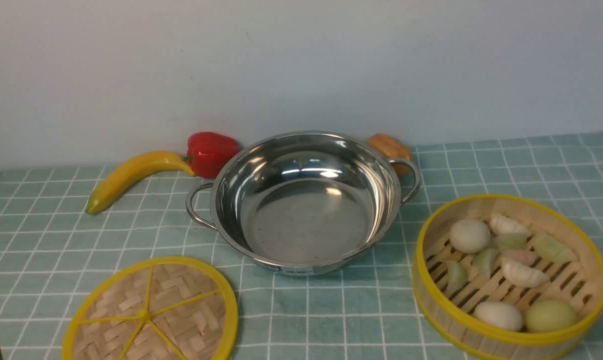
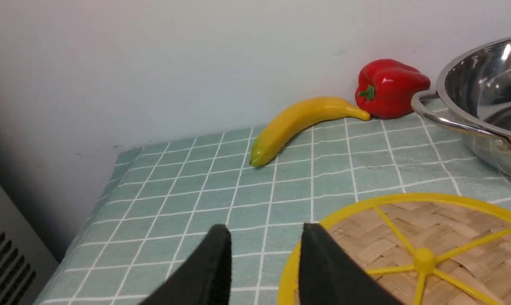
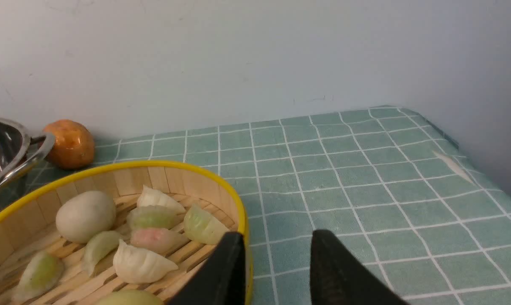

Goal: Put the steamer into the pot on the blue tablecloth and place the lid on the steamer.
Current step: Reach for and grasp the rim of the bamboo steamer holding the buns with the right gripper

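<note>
L hand [image 2: 266,231]: my fingers are spread, nothing in em, well above the table
R hand [image 3: 279,237]: open too, holding zip, by the rim of the steamer [image 1: 461,327]
steamer: sits on the blue tablecloth [image 1: 331,310], R of the pot [image 1: 301,210], not in it
pot: mid-cloth, upright, empty
lid: flat on the cloth, front-L of pot, not touching it
bg: banana [image 1: 131,175] + red pepper [image 1: 209,152] by the wall

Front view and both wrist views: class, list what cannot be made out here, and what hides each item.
- Steamer: near wall cut by front view's bottom edge.
- Lid: near part cut by the same edge.
- Orange-brown item: half hidden behind the pot, front view.
- Pot's label: too small to read, front view.
</note>
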